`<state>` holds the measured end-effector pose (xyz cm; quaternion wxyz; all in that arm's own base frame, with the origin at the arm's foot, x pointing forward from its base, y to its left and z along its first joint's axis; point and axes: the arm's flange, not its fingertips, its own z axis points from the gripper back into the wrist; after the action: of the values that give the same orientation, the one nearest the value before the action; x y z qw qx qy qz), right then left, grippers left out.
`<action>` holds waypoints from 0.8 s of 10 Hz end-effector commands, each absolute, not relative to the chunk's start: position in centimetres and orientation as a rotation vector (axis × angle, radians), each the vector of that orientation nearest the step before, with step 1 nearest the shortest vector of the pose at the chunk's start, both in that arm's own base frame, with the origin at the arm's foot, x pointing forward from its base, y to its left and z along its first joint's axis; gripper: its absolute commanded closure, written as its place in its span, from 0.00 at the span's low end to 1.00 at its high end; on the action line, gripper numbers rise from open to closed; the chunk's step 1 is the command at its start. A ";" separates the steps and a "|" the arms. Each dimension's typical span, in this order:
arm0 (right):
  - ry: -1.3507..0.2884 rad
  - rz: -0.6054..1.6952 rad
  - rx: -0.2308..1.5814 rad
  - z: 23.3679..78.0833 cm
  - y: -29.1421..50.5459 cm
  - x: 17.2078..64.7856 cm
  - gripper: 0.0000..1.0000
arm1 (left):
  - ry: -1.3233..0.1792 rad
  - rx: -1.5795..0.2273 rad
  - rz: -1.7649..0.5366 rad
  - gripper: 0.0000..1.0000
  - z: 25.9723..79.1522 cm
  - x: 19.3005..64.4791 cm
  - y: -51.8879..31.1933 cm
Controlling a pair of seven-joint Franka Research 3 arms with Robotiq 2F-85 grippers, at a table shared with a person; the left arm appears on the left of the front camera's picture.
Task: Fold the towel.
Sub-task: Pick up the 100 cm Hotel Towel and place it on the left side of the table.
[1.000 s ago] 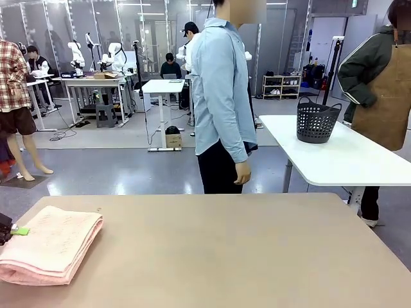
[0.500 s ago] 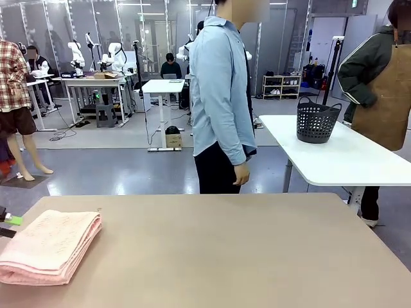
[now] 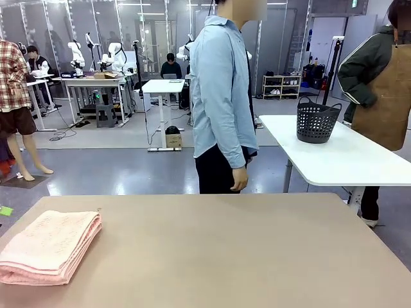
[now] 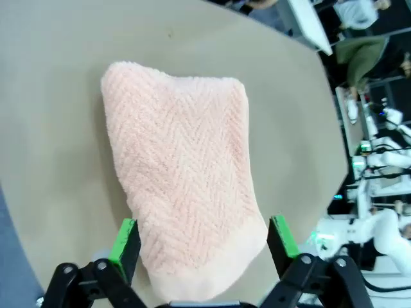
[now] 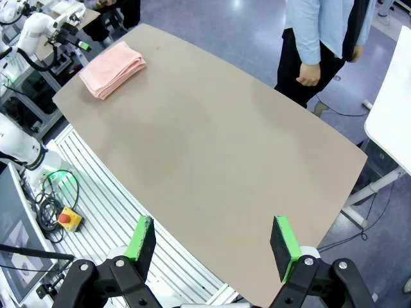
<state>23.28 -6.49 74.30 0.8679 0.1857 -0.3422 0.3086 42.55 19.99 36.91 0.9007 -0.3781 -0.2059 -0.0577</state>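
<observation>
Beige counter holds the folded towel at its near left corner, the lower edge cut off. Left claw hangs released above it, touching nothing; right claw is released high over the counter.

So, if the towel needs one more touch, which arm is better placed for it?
Probably the left: its hand hangs open right above the folded towel. The right hand is high above the opposite table edge, far from it.
</observation>
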 end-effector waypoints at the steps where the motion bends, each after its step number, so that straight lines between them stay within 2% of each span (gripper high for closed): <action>1: -0.713 0.619 0.384 74.4 -6.3 23.3 0.09 | -0.420 -0.734 -0.102 0.00 37.8 41.5 18.9; 8: -0.713 0.619 0.384 74.4 -6.3 23.3 0.09 | -0.430 -0.770 -0.123 0.00 37.4 42.2 19.7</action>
<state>23.28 -6.48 74.30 0.8678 0.1856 -0.3422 0.3087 41.80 19.55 37.33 0.9024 -0.3740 -0.2061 -0.0576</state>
